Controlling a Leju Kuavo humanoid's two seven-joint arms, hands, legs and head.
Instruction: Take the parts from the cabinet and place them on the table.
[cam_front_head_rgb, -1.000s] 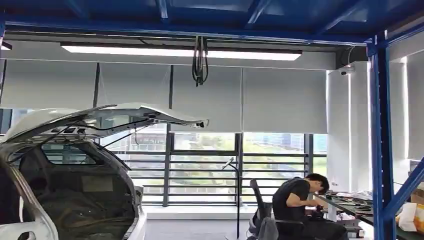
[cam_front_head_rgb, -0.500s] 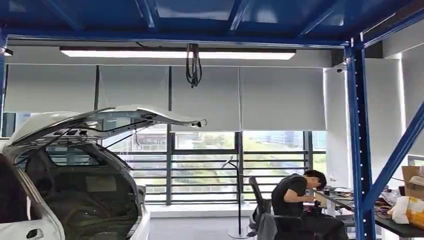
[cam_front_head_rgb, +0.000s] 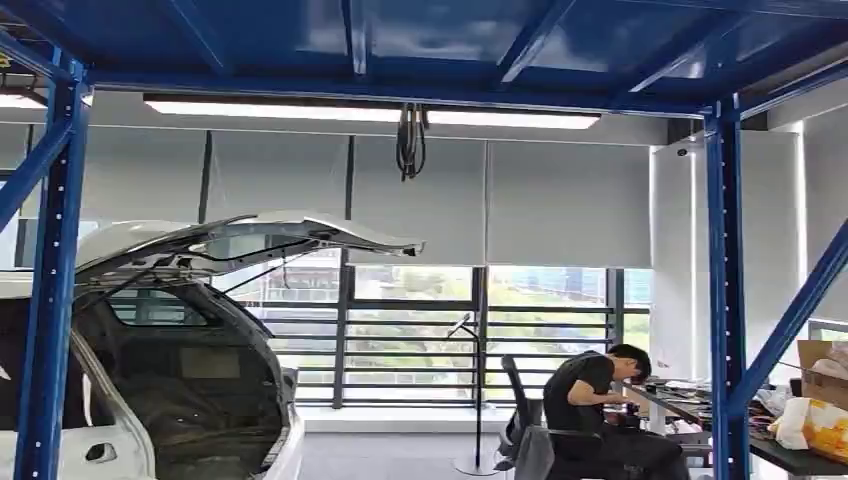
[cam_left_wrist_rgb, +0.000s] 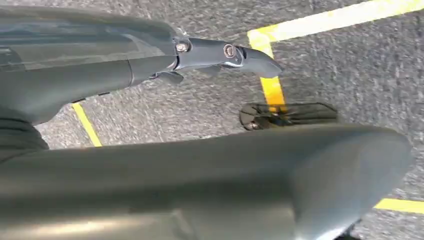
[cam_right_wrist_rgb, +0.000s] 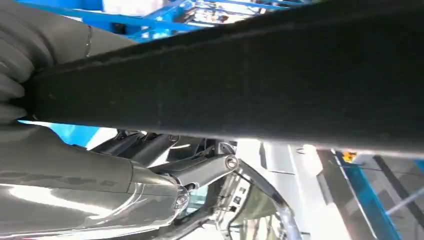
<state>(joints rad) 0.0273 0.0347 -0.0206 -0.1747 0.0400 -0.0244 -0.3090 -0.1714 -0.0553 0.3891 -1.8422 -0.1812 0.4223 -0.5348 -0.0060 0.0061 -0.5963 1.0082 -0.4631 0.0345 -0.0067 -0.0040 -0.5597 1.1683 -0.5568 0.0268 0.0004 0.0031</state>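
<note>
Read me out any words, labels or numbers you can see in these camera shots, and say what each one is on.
No text can be read in any view.
Yellow bag on the table: any print is too small to make out.
Cardboard box: no legible label.
White car: no visible badge or plate.
Yellow floor lines in the left wrist view: plain markings, no lettering.

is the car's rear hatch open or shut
Open. In the head view the white car's hatch is swung up above the body, and the dark cargo area under it is exposed.
</note>
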